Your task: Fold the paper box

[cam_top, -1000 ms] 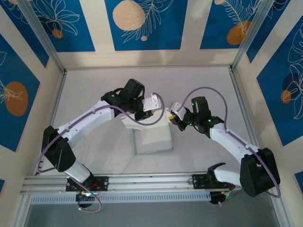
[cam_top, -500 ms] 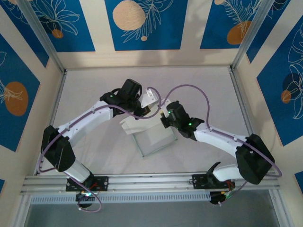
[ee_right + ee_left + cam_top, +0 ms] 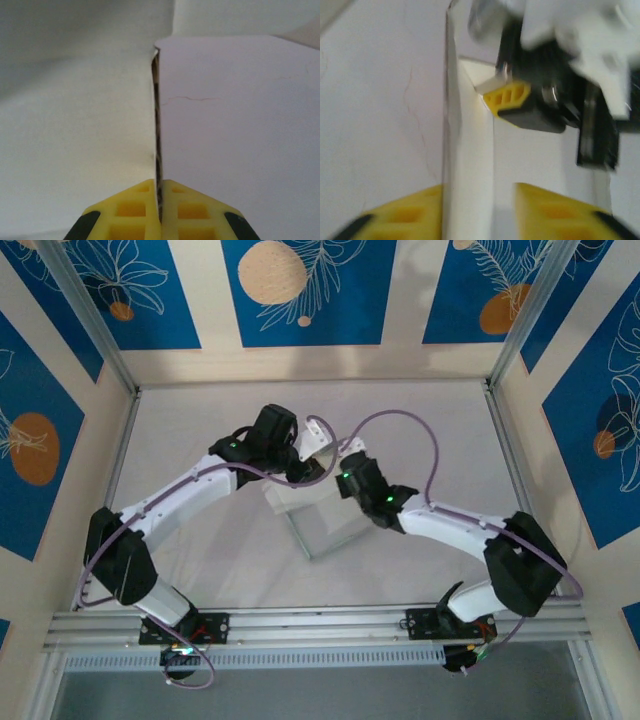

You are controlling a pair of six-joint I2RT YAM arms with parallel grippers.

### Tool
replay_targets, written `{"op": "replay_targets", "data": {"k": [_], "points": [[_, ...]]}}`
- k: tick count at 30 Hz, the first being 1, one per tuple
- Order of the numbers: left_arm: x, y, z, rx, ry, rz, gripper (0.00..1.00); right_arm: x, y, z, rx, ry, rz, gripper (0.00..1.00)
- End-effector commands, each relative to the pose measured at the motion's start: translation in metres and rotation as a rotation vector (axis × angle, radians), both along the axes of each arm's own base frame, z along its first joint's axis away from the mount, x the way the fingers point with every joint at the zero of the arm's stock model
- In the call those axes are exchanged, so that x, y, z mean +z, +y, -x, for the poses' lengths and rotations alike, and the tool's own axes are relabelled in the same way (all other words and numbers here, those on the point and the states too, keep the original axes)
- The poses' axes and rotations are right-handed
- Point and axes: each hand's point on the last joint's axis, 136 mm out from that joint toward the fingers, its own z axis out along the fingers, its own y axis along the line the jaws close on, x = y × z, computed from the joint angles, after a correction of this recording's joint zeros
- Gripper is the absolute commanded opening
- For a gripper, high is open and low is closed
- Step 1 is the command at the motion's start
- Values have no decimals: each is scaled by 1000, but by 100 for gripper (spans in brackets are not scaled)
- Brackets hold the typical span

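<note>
My right gripper (image 3: 160, 186) is pressed together on a thin edge of the paper box (image 3: 328, 530), which lies on the table (image 3: 200, 420) between my two arms. Over the last second I've swung this arm in towards the left one, and the card has twisted round with it. My left gripper (image 3: 477, 189) is spread astride an upright panel. I judge the wall fold begun, not yet set

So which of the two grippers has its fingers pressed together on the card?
The right gripper: its yellow fingertips meet on an edge of the paper box. The left gripper stands with fingers apart, the card between them.
</note>
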Motion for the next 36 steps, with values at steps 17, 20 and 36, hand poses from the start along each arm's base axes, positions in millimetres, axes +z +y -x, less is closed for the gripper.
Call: {"op": "replay_targets", "data": {"k": [17, 20, 36], "points": [[-11, 82, -31, 121, -153, 299, 74, -1, -41, 11, 118, 127, -258, 0], [-13, 90, -43, 172, -185, 310, 75, 2, -31, 20, 208, 110, -272, 0], [10, 96, -50, 28, -325, 383, 76, 61, 23, 99, 776, -85, -368, 0]]}}
